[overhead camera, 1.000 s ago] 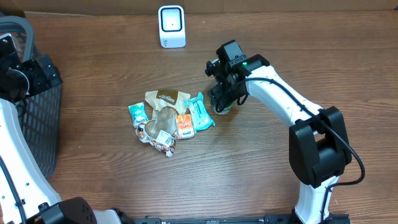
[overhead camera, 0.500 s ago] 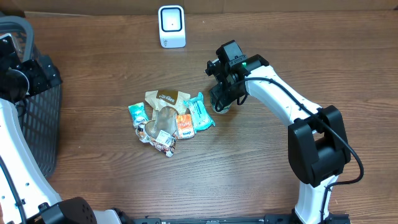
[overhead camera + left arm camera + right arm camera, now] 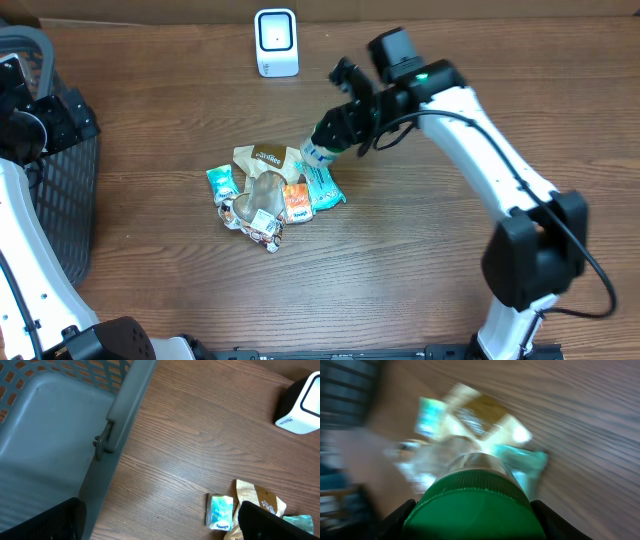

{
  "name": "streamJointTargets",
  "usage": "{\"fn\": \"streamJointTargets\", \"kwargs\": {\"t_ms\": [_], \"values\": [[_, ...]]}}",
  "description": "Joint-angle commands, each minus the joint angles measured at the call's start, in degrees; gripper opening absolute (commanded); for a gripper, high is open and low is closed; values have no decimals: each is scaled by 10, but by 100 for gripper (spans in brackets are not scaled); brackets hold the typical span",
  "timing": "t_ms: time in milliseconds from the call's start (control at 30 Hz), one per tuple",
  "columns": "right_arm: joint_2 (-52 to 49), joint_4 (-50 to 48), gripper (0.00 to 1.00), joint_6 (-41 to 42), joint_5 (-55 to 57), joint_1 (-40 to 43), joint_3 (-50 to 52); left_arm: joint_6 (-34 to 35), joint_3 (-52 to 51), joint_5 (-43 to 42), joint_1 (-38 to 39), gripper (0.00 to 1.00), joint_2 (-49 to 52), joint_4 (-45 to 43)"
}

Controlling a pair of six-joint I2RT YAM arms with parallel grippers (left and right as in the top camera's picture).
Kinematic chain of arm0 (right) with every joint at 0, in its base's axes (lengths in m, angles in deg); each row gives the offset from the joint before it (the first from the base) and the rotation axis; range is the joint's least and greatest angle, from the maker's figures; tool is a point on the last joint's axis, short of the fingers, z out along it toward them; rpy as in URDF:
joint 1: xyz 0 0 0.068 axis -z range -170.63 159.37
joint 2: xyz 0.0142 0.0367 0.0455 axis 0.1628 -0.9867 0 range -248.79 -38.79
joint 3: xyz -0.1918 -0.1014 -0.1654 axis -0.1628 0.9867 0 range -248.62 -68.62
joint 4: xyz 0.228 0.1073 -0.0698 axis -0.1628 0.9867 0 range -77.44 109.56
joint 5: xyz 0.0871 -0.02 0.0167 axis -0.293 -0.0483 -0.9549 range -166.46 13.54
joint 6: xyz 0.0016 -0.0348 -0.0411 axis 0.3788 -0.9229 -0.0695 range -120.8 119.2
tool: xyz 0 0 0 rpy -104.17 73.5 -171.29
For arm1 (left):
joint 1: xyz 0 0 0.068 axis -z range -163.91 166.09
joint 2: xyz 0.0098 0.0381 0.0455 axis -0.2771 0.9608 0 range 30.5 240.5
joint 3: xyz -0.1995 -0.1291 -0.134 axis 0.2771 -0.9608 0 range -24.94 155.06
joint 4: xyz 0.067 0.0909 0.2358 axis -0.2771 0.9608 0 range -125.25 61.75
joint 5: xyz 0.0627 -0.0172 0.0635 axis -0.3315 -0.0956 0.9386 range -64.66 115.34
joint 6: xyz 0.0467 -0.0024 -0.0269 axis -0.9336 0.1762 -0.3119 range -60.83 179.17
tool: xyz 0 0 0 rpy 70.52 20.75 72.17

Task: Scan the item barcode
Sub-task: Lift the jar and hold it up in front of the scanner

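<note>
Surface: brown wooden table (image 3: 200, 290), with a white scanner (image 3: 276, 42) at its twelve o'clock edge, a heap of snack packets (image 3: 270, 190) near the middle and a dark basket (image 3: 60, 200) at nine o'clock.
Change: a second ago the right gripper (image 3: 338, 126) was down on the wood at three o'clock of the heap. Now it is raised and swung toward eleven o'clock, and the bottle (image 3: 313, 153) is off the table.
Bottle: tilted in the air, green cap toward the arm, pale body pointing down over the heap's one o'clock corner. The scanner lies on toward eleven o'clock, well apart.
Right fingers: closed partway, one on each side of the green cap.
Left gripper (image 3: 160, 515): fingers spread wide with nothing between them, beside the basket's rim.
Meaning: the pick looks done. Carrying the bottle to the scanner and turning its code to the scanner's face remain, by my judgement.
Hidden: no barcode shows on the bottle in any view. The right wrist view is smeared, the cap covers most of the body, and the fingers show only as dark edges.
</note>
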Motion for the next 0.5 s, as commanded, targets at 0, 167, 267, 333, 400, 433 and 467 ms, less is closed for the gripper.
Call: {"fn": "streamJointTargets", "kwargs": {"t_ms": [0, 167, 267, 333, 400, 433, 467], "values": [[56, -4, 11, 5, -220, 48, -27, 5, 12, -7, 0, 100, -3, 0], [59, 8, 9, 5, -388, 111, -27, 5, 12, -6, 0, 100, -3, 0], [59, 13, 9, 5, -400, 126, -27, 5, 12, -6, 0, 99, -3, 0], [59, 12, 9, 5, -395, 126, -27, 5, 12, -6, 0, 99, -3, 0], [59, 10, 9, 5, -375, 126, -27, 5, 12, -6, 0, 100, -3, 0], [59, 10, 9, 5, -360, 126, -27, 5, 12, -6, 0, 100, -3, 0], [59, 10, 9, 5, -353, 126, -27, 5, 12, -6, 0, 100, -3, 0]]}}
